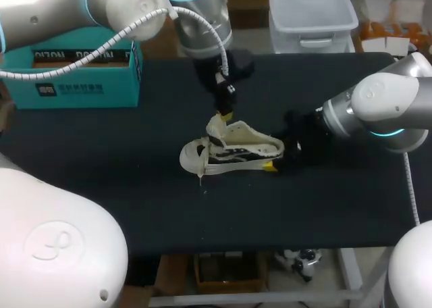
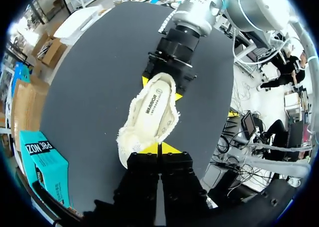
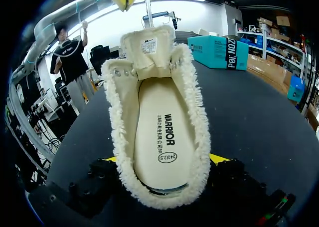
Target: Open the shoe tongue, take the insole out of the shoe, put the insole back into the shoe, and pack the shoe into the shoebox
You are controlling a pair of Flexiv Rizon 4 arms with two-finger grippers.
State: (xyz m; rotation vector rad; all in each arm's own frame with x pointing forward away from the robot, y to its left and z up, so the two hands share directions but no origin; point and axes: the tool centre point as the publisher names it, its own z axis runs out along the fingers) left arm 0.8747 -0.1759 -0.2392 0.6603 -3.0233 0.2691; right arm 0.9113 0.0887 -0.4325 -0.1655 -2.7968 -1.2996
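A cream fleece-lined shoe (image 1: 236, 149) stands on its sole mid-table, toe to the left. My left gripper (image 1: 225, 113) comes down from the back and is shut above the raised shoe tongue (image 1: 217, 127). In the left wrist view its yellow tips (image 2: 159, 148) meet at the shoe's near end. The tongue (image 3: 148, 47) stands upright, baring the insole (image 3: 159, 137) inside the shoe. My right gripper (image 1: 275, 165) has the heel between its fingers (image 3: 219, 159), one pressed against each side. The teal shoebox (image 1: 74, 75) stands at the back left, open side up.
Black table (image 1: 101, 173) with free room in front of the shoe and to its left. The shoebox sits near the back-left edge, well apart from the shoe. Both arms meet over the middle.
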